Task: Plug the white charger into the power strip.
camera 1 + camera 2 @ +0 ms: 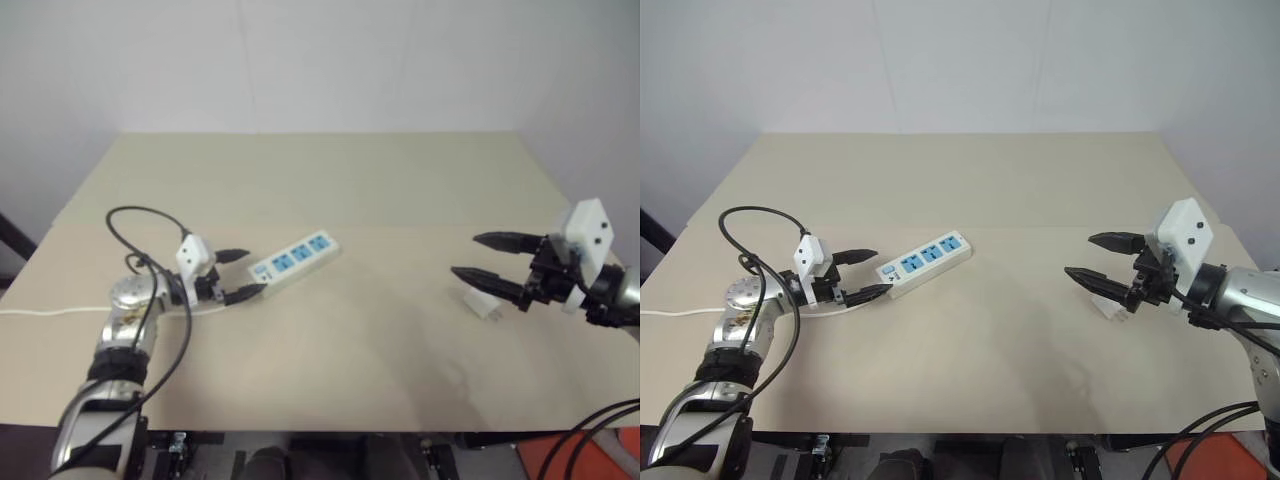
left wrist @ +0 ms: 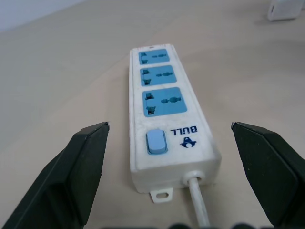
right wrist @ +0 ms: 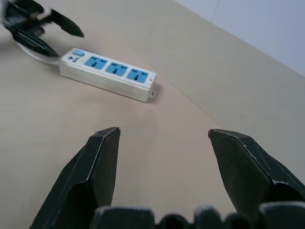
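Your left hand (image 1: pixel 240 274) is open at about 8 o'clock on the tabletop (image 1: pixel 360 180), its two black fingers (image 2: pixel 71 176) spread wide on either side of the strip's (image 1: pixel 293 260) switch end, apart from it and gripping nothing. The strip lies flat just left of centre, angled toward 2 o'clock, its three blue sockets facing up. In the left wrist view you can read "BULL" printed beside the pale blue switch (image 2: pixel 157 142), above a small logo, and the white cord (image 2: pixel 200 205) leaves from that same end. Your right hand (image 1: pixel 1104 263) is open too, at about 3 o'clock, pointing toward the centre and empty. The charger (image 1: pixel 1114 307) sits on the tabletop well below its lower finger; they do not touch. Charger and strip are well apart.
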Controlling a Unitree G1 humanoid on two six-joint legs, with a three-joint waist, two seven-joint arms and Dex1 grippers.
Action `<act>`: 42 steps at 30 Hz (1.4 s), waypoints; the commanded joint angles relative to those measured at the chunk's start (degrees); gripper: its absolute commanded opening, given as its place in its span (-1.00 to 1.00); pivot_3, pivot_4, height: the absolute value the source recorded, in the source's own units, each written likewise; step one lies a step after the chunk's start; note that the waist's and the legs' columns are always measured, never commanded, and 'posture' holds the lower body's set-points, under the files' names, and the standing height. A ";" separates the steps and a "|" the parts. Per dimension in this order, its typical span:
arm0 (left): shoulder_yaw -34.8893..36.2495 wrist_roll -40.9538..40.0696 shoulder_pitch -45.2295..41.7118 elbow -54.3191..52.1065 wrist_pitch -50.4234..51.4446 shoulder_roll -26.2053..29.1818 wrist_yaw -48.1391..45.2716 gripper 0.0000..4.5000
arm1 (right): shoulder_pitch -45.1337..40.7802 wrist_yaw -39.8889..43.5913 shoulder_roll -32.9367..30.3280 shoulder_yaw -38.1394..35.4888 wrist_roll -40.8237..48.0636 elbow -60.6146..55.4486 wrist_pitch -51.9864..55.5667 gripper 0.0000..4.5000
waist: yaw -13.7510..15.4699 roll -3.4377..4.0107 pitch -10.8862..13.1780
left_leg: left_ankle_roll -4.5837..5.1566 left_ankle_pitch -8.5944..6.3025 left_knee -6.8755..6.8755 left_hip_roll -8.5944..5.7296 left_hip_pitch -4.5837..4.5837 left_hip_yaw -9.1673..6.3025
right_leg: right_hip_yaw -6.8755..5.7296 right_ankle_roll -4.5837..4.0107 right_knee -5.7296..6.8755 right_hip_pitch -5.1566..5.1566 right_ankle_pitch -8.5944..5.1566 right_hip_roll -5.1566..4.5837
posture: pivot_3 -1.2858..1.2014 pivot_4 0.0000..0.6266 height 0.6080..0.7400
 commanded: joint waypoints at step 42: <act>0.68 6.59 -10.03 26.59 -13.10 -11.65 5.27 0.46 | -0.52 -3.90 -3.85 -9.20 13.78 -7.55 6.79 0.58 | 1.49 0.07 -0.10 | 0.13 -0.07 0.05 -0.02 0.53 -0.16 | -0.21 0.07 -0.14 0.85 0.00 -0.04 | 0.03 -0.52 1.00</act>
